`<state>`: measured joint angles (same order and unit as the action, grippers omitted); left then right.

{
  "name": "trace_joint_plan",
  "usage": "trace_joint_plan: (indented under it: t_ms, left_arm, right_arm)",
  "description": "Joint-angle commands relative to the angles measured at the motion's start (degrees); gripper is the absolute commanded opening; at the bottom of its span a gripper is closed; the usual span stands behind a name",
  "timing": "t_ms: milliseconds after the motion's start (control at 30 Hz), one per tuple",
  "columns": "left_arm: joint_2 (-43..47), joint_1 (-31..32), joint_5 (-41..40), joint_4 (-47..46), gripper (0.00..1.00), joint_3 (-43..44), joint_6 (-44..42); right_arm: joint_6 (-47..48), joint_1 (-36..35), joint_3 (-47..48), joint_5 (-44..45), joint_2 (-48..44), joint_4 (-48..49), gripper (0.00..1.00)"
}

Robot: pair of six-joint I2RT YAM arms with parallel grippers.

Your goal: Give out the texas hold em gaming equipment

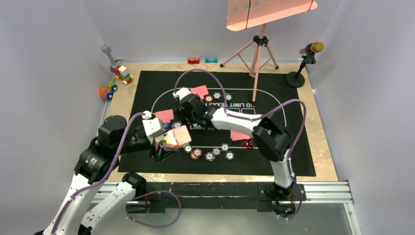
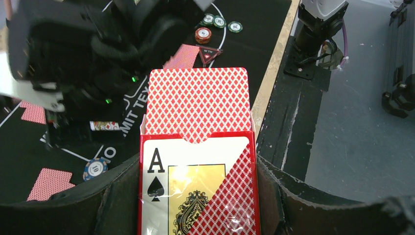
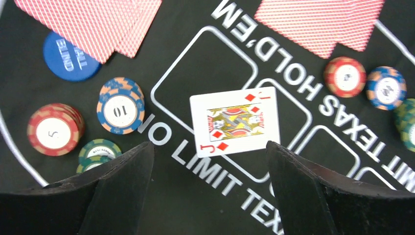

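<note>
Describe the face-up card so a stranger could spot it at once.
On the black mat, find the white-outlined boxes beside the NO LIMIT lettering. Across them lies the jack of diamonds, below the open right claw. It alone lies face up; neighbouring cards show red patterned backs.

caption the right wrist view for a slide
Open right gripper above a face-up jack of diamonds on the mat.

The right pincer [image 3: 209,149] stands wide apart over the black mat [image 3: 186,205], holding nothing. A face-up jack of diamonds [image 3: 235,121] lies flat on the mat just beyond the pincer. To the left are a blue button [image 3: 68,58] and stacked chips [image 3: 121,105]; pink-backed cards [image 3: 93,22] lie far left and far right
</note>
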<state>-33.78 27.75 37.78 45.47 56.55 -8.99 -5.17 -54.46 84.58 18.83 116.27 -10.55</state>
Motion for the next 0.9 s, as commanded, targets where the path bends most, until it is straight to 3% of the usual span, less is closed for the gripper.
trace_joint_plan:
  t_ms: [0, 100, 367, 400, 500, 567, 867]
  left_arm:
    - [0.1, -0.4, 0.8, -3.6, 0.18, 0.2, -0.3]
    - [0.0, -0.4, 0.4, -4.0, 0.18, -0.5, -0.7]
    - [-0.9, -0.3, 0.4, -4.2, 0.18, -2.7, -0.8]
    - [-0.9, -0.3, -0.4, -4.4, 0.17, -3.2, -1.2]
    - [-1.1, -0.3, -2.4, -5.3, 0.15, -4.3, -2.2]
    - [-1.2, -0.3, -3.0, -5.9, 0.15, -4.8, -3.0]
    - [-2.4, -0.3, -3.8, -8.4, 0.15, -4.6, -4.2]
  right_arm:
    - [-8.8, 4.3, 7.8, -2.7, -7.7, -11.4, 0.88]
    - [-13.0, 7.3, 6.6, -9.2, -15.1, -13.9, 0.91]
    - [-26.1, 13.2, -3.3, -38.2, -30.6, -14.1, 0.94]
    - [-27.9, 14.3, -4.8, -43.2, -32.2, -12.9, 0.95]
    - [-41.1, 17.3, -15.1, -57.8, -38.0, 3.6, 0.95]
    - [-44.1, 17.6, -18.0, -60.2, -40.1, 10.0, 0.96]
    - [-44.9, 11.4, -18.5, -62.5, -37.7, 12.8, 0.97]
